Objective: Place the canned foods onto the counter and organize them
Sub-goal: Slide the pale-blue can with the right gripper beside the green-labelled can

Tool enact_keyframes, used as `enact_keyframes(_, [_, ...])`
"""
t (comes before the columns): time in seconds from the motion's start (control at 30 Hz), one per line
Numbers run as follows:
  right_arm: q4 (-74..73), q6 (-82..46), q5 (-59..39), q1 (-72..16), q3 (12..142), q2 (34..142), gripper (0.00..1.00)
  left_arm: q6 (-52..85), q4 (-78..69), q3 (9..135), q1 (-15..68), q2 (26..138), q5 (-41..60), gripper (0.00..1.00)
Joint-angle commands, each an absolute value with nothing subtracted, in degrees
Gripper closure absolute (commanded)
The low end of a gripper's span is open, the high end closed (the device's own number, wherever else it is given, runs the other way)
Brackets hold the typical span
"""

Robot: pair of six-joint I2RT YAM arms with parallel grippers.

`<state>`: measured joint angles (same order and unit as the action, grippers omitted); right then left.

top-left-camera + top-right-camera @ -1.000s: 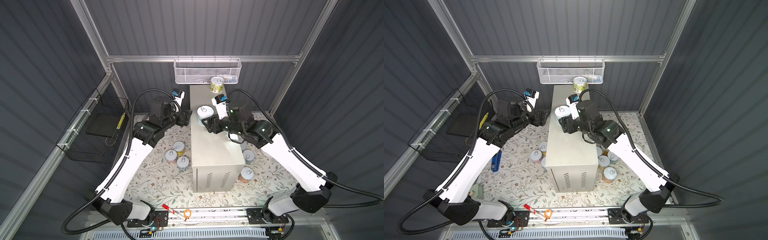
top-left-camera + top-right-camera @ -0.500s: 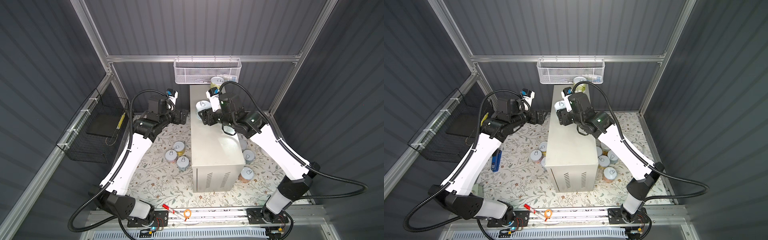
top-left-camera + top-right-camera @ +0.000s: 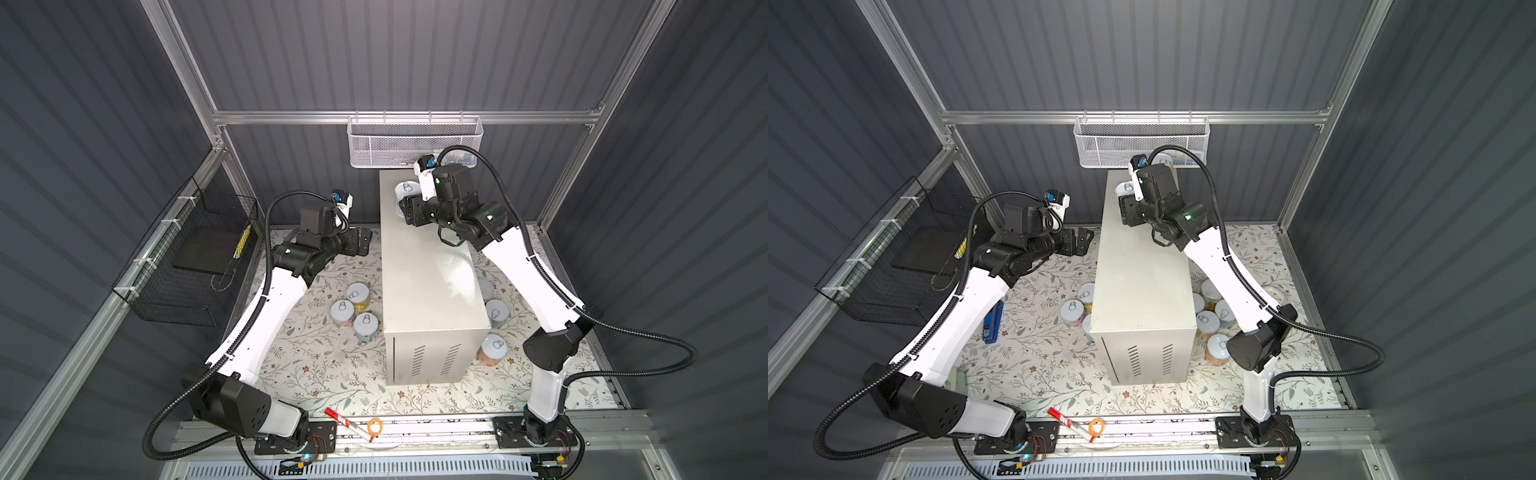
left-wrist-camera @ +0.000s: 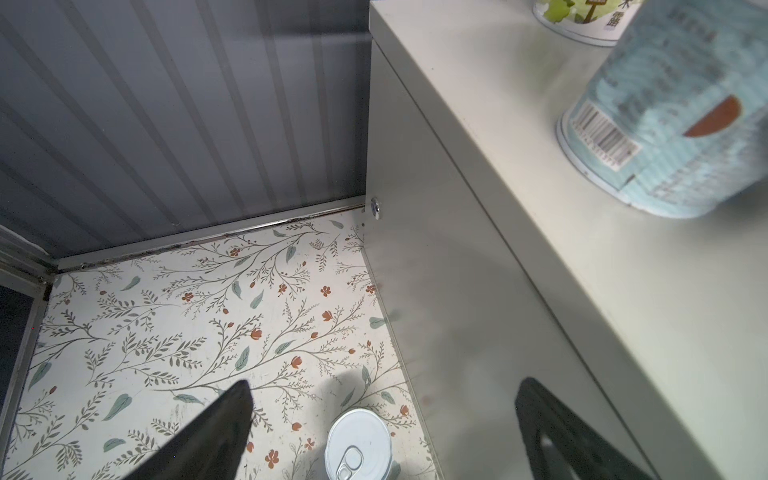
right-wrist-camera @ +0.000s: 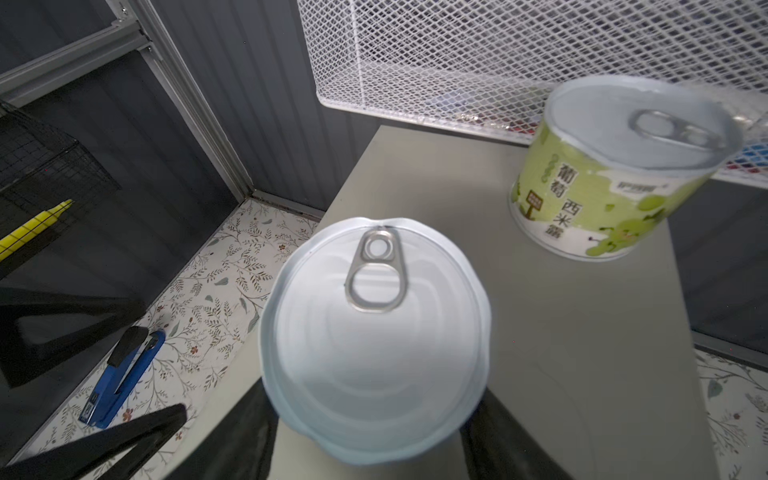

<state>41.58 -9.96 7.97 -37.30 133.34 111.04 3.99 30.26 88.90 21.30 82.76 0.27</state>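
The counter (image 3: pixel 428 282) (image 3: pixel 1142 282) is a long cream box on the floral floor. My right gripper (image 3: pixel 409 208) (image 5: pixel 372 436) is shut on a pale blue can (image 3: pixel 405 190) (image 5: pixel 374 332) over the counter's far end, a finger on each side. That can (image 4: pixel 673 124) looks tilted, and I cannot tell if it touches the top. A green can (image 5: pixel 602 174) stands on the far end by the basket. My left gripper (image 3: pixel 365 245) (image 4: pixel 384 388) hangs open and empty beside the counter's left wall. Three cans (image 3: pixel 358 293) stand on the floor left of the counter, several more (image 3: pixel 1208 322) on its right.
A white mesh basket (image 3: pixel 413 143) hangs on the back wall just above the counter's far end. A black wire basket (image 3: pixel 195 257) is fixed to the left wall. A blue stapler (image 3: pixel 991 322) lies on the floor. A red marker (image 3: pixel 347 422) and an orange ring (image 3: pixel 375 426) lie on the front rail.
My right arm has carried the pale blue can towards the far end of the counter. My left gripper has opened and drawn back to the left of the counter.
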Motion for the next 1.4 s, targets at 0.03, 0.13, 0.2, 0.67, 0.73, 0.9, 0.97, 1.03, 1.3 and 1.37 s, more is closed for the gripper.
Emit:
enact_keyframes(0.03, [41.2,-10.9,6.7,-35.0,137.8,114.8,0.34,5.3,28.9,88.7,20.7,82.4,2.0,0.01])
enact_keyframes(0.13, [40.3,-11.3,4.9,-34.1,138.9,116.5,0.35,5.6,28.4,88.1,20.7,82.2,2.3,0.01])
enact_keyframes(0.2, [40.2,-11.3,4.8,-34.2,139.8,117.5,0.36,5.9,27.7,87.4,20.6,82.1,2.3,0.01])
enact_keyframes(0.67, [38.6,-14.7,3.2,-32.7,146.1,123.3,0.43,6.2,26.8,85.8,20.2,83.2,3.2,0.01])
enact_keyframes(0.73, [38.4,-15.0,3.0,-32.6,146.9,124.0,0.43,6.4,26.6,85.7,20.2,83.4,3.4,0.01])
enact_keyframes(0.9, [37.0,-16.3,1.6,-32.2,147.3,125.2,0.44,6.1,26.4,85.5,19.9,83.7,3.5,0.01])
enact_keyframes(0.97, [36.6,-16.8,1.3,-32.1,147.6,125.5,0.44,6.1,26.4,85.5,19.7,83.9,3.6,0.01])
enact_keyframes(1.03, [35.9,-17.1,1.0,-32.0,147.9,125.9,0.44,6.1,26.3,85.3,19.6,84.0,3.8,0.01])
enact_keyframes(1.3, [35.4,-18.4,-0.4,-31.2,152.2,129.2,0.44,6.4,25.7,85.0,19.0,84.9,4.5,0.01])
enact_keyframes(1.37, [34.4,-18.7,-0.9,-31.1,152.3,129.6,0.44,6.2,25.7,85.0,18.9,85.2,4.6,0.01])
